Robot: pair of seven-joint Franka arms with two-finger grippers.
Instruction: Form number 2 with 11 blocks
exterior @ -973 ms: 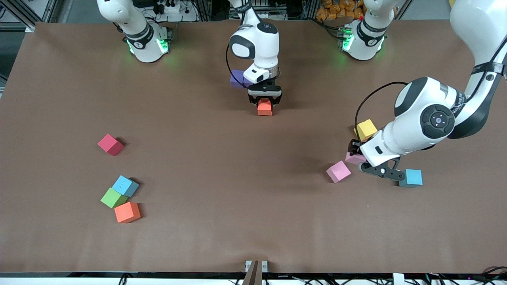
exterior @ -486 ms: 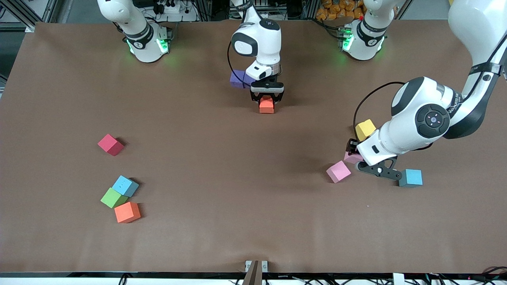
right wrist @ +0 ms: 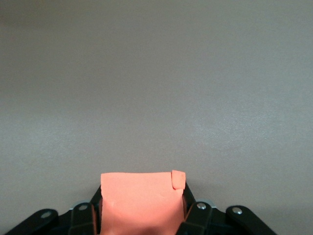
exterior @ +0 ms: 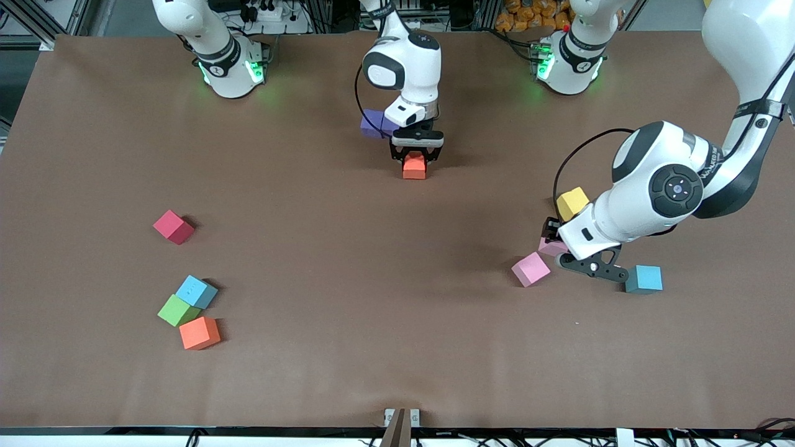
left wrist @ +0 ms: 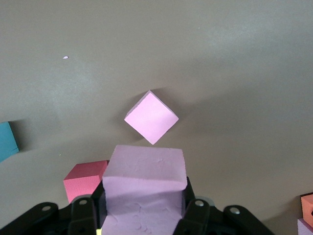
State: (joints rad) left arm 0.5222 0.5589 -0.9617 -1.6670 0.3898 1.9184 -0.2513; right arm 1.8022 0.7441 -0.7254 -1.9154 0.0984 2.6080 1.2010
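- Watching the right gripper (exterior: 415,162), I see it clamped on an orange block (exterior: 414,167) in the middle of the table (exterior: 348,248), toward the robots' bases; the right wrist view shows that block (right wrist: 141,200) squeezed between the black fingers.
- Just beside that gripper, farther from the front camera, I see a purple block (exterior: 372,123) partly hidden by the wrist.
- My left gripper (exterior: 554,243) is clamped on a pink block (exterior: 551,247) toward the left arm's end of the table; in the left wrist view this block (left wrist: 145,191) fills the gap between the fingers.
- I see a second pink block (exterior: 530,269) lying close by on the table, apart from the held one.
- A yellow block (exterior: 572,202) sits beside the left wrist, farther from the front camera than the loose pink one.
- A light blue block (exterior: 643,279) lies near the left gripper's body.
- Toward the right arm's end I count a red block (exterior: 173,226) alone, then a second light blue block (exterior: 196,291), a green block (exterior: 178,310) and a second orange block (exterior: 199,333) touching in a cluster nearer the front camera.
- I see no digit shape laid out yet.
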